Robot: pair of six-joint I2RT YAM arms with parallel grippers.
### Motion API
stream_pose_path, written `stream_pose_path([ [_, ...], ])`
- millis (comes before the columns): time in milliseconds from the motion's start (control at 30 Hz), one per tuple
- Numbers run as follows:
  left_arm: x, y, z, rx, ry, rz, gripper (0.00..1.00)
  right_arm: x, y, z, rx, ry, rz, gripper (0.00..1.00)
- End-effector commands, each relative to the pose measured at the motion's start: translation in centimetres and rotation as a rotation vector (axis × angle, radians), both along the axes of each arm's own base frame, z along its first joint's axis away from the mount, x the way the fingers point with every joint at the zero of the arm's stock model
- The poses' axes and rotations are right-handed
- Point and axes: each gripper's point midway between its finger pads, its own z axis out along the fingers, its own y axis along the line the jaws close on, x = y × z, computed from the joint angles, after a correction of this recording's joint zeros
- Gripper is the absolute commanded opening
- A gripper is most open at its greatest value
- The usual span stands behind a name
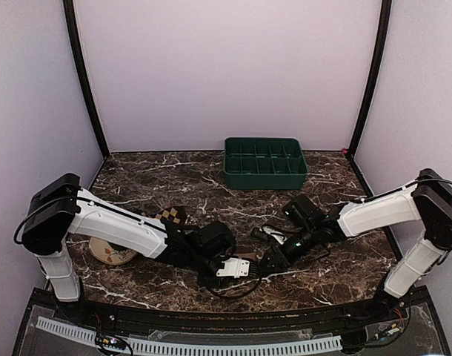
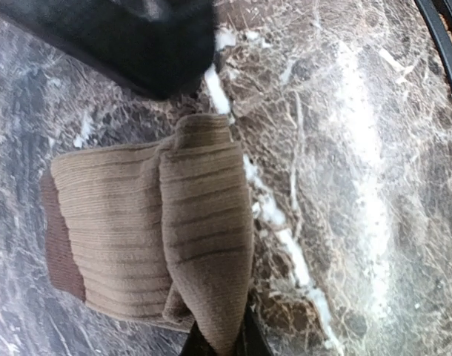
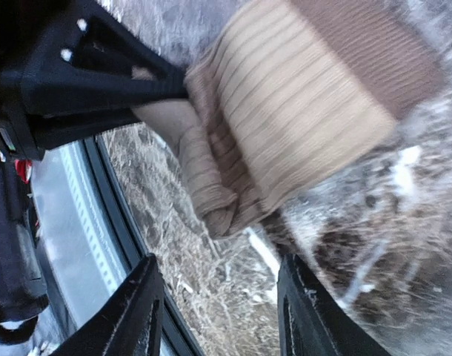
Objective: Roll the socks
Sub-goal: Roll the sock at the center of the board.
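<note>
Two socks are in sight: one tan sock (image 2: 152, 237) (ribbed, with a darker brown cuff) and one checked sock (image 1: 172, 215). On the desk (image 1: 174, 178) there is one round cream dish (image 1: 110, 256) at nine o'clock and one green tray (image 1: 263, 180) at twelve o'clock. There are two arms, the left arm (image 1: 115, 226) and the right arm (image 1: 378, 211).

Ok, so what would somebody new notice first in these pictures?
Probably the ribbed tan sock, half folded over on the dark marble table at the near middle, its edge pinched by the left fingers while the right fingers hang open beside it. Next, the green compartment tray at the far edge, and a checked sock by the left arm.
</note>
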Motion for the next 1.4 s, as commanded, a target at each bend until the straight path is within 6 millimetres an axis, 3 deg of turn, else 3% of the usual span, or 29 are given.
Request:
stream_pose_path([
  [0, -2.3, 1.8, -1.1, 0.119, 0.206, 0.003, 0.00, 2.6, -0.2, 1.4, 0.020, -0.141, -0.096, 0.47],
  [267, -3.6, 0.7, -0.9, 0.141, 0.458, 0.024, 0.00, 4.0, -1.8, 2.5, 0.020, -0.307, -0.198, 0.46],
  [600, -2.0, 0.6, 0.9, 0.072, 0.668, 0.097, 0.00, 3.6, -2.1, 2.7, -0.064, -0.505, -0.216, 0.46],
  [1100, 0.0, 0.4, 1.1, 0.030, 0.894, 0.162, 0.00, 0.2, 0.2, 2.5, -0.163, -0.770, -0.049, 0.46],
  [1367, 0.2, 0.4, 1.2, 0.020, 0.948, 0.170, 0.00, -2.2, 2.7, 1.6, -0.229, -0.921, 0.130, 0.46],
])
